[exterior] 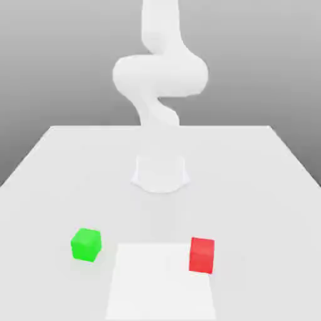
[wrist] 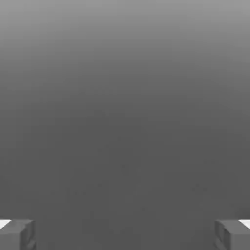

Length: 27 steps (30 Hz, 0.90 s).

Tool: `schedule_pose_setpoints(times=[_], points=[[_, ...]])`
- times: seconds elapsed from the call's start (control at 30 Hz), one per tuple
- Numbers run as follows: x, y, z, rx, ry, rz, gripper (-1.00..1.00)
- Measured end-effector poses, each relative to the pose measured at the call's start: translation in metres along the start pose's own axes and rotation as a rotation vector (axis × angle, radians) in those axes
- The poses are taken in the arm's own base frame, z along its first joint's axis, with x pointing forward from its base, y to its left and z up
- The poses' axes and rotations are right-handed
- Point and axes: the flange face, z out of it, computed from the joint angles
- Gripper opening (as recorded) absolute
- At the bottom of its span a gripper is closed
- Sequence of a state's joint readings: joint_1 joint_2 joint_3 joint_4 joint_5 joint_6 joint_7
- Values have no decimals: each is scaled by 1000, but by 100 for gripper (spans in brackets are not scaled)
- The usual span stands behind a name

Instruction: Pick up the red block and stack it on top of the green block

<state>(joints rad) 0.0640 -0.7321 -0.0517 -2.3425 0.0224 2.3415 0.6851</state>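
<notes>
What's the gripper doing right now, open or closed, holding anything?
Gripper: open, its fingers spread wide apart with nothing between them. The red block and the green block both sit on the table.

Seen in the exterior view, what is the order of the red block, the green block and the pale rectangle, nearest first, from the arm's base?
1. The pale rectangle, straight in front of the arm's base.
2 and 3. The red block, on the exterior view's right, and the green block, on its left: too close to call.
</notes>
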Motion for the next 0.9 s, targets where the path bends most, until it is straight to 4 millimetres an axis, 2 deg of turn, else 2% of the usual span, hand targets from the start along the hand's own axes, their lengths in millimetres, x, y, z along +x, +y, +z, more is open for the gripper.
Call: schedule_pose_setpoints(times=[0.1,0.2,0.33,0.47,0.67,0.83,0.9], points=[[-13,9,62,-7,-110,-121,0],[-35,17,119,-14,-210,-244,0],[-76,30,187,-25,-337,-415,0],[-127,49,245,-38,-455,-593,0],[-206,88,306,-63,-615,-874,0],[-264,129,334,-88,-732,-1121,0],[-279,144,340,-97,-763,-1198,0]])
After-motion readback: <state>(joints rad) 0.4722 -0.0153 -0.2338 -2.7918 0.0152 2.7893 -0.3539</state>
